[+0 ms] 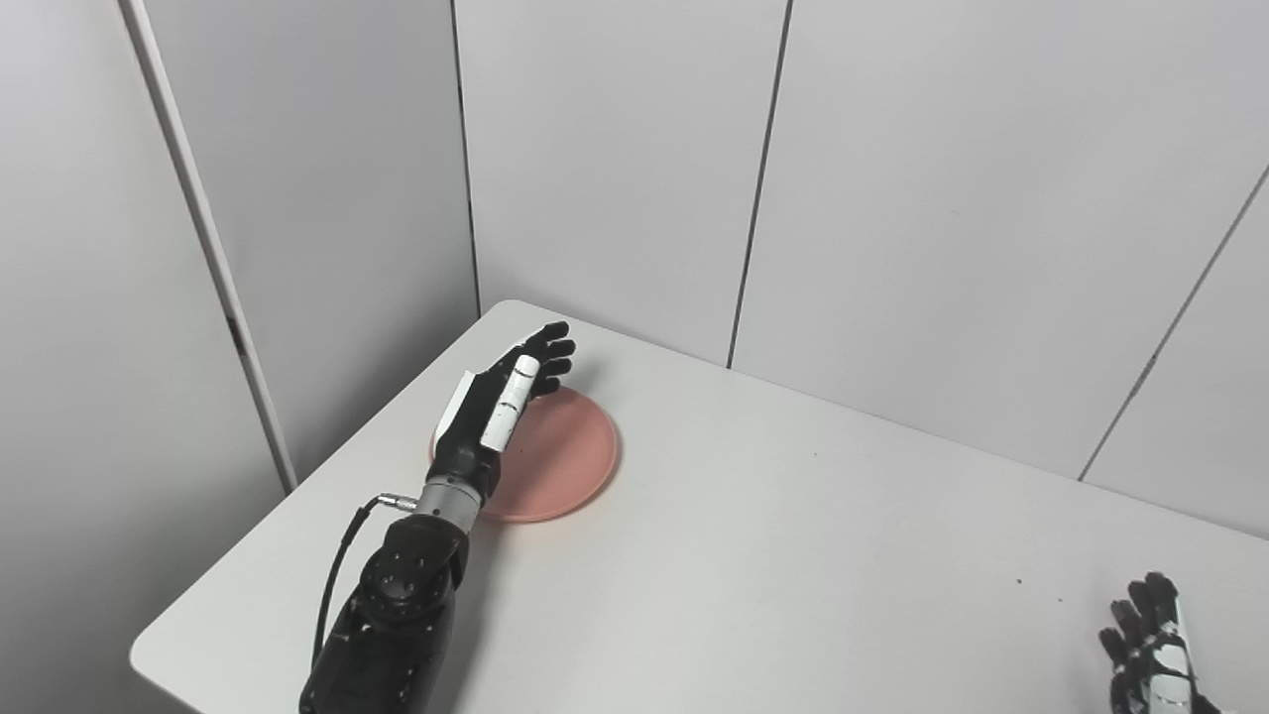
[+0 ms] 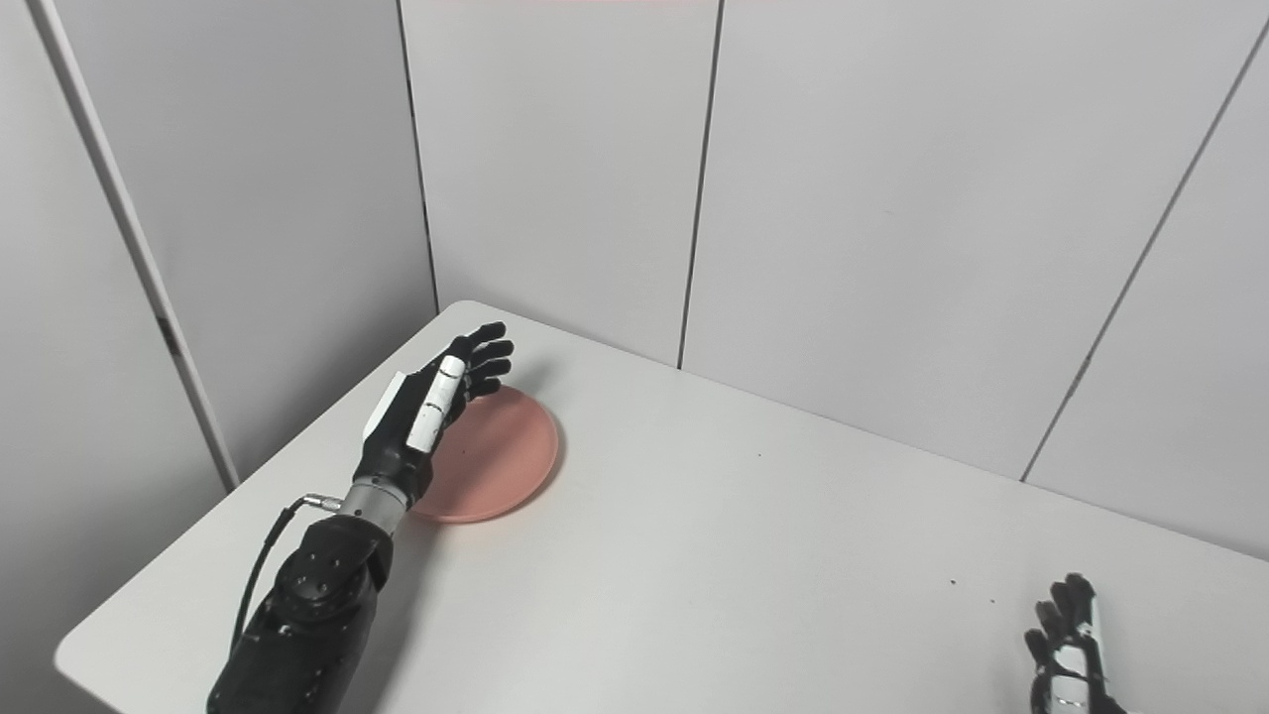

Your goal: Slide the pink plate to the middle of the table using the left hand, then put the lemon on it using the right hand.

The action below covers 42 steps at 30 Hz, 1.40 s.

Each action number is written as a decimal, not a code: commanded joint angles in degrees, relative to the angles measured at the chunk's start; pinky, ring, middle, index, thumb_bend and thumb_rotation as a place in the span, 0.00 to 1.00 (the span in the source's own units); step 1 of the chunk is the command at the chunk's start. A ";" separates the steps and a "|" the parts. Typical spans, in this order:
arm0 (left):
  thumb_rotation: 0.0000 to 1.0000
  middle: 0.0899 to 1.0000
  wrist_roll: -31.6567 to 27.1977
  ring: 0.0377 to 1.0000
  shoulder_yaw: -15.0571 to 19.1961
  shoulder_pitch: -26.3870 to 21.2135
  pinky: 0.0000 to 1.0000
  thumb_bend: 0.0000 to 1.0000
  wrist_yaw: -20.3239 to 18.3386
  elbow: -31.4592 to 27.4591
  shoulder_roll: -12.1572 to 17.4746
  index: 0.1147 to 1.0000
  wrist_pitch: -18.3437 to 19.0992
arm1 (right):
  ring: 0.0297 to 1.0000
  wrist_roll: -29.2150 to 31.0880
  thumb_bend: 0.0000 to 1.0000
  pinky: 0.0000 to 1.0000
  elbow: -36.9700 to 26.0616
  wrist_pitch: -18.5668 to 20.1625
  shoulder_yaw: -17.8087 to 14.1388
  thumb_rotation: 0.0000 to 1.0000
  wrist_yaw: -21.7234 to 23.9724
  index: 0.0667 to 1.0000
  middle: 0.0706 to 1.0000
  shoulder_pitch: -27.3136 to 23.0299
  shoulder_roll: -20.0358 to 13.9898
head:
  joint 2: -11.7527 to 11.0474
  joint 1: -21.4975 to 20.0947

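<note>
Because the pink plate (image 1: 555, 456) sits far over at the table's (image 1: 793, 555) left rear corner and looks thin, stiff and light, I judge it should slide easily under a flat press. My left hand (image 1: 496, 412) hangs over its left rim, fingers spread, holding nothing. My right hand (image 1: 1150, 645) waits open; no lemon is visible.

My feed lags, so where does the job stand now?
Nothing is finished. The pink plate sits near the table's far left corner, not the middle. The left hand reaches over its left edge, fingers extended past the far rim. The right hand waits open at the near right. No lemon is in view.
</note>
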 commanded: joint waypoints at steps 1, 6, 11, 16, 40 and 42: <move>1.00 0.83 -0.29 0.83 1.21 -2.52 0.82 0.69 1.33 -0.55 1.52 0.80 -3.14 | 1.00 -0.19 0.63 1.00 -0.80 -0.92 0.15 1.00 0.32 1.00 1.00 0.25 0.45 | 0.03 -0.07; 1.00 0.82 0.07 0.82 3.00 -3.46 0.81 0.67 2.85 2.33 1.90 0.79 -5.49 | 1.00 0.07 0.62 1.00 -0.51 -0.94 -0.04 1.00 0.40 1.00 1.00 0.16 0.38 | -0.15 0.25; 1.00 0.80 -0.41 0.81 4.85 -3.81 0.82 0.66 4.35 4.32 1.99 0.78 -6.27 | 1.00 0.14 0.63 1.00 -0.68 -0.61 -0.10 1.00 0.36 1.00 1.00 0.15 0.33 | -0.03 0.57; 1.00 0.82 -1.19 0.83 6.67 -3.36 0.84 0.68 5.01 5.77 2.91 0.80 -6.70 | 1.00 0.12 0.62 1.00 -0.66 -0.80 0.08 1.00 0.57 1.00 1.00 0.22 0.27 | -0.28 1.03; 1.00 0.84 -1.44 0.84 7.89 -5.20 0.84 0.69 6.07 18.31 6.40 0.82 -9.89 | 1.00 -0.32 0.62 1.00 -1.48 -1.04 0.22 1.00 0.45 1.00 1.00 0.21 0.60 | -0.30 0.54; 1.00 0.84 -1.52 0.84 7.68 -5.50 0.84 0.70 6.02 19.92 6.13 0.82 -10.76 | 1.00 -0.58 0.64 1.00 -1.52 -1.26 0.25 1.00 0.36 1.00 1.00 0.22 0.64 | -0.32 0.50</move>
